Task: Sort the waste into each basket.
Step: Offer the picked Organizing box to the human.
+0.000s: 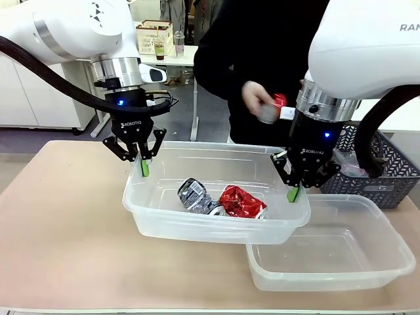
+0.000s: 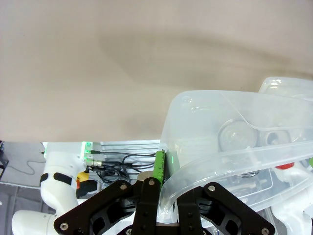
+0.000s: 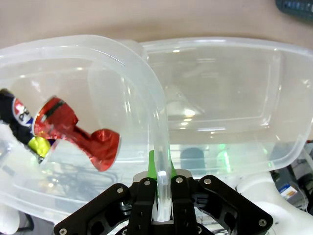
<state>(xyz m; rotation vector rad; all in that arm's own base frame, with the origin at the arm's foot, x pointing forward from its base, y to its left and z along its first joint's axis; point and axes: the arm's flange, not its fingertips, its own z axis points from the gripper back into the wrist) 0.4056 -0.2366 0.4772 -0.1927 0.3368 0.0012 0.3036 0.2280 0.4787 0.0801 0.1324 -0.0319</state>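
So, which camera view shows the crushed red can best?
The right wrist view: the crushed red can lies whole inside the raised tub, beside a silver one. The front view shows it too, but smaller. The left wrist view does not show it clearly.

Probably a robot lab: big white robot arms (image 1: 65,29) work at a plain table (image 1: 59,216).

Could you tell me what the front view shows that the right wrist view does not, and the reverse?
Only the front view shows the person's hand holding a red-and-silver can, the left gripper clamped on the left rim, and the dark grey lattice basket.

Only the right wrist view shows the rim pinched between the right gripper pads.

Both show the lifted clear plastic tub with crushed red and silver cans inside, and the empty clear tub.
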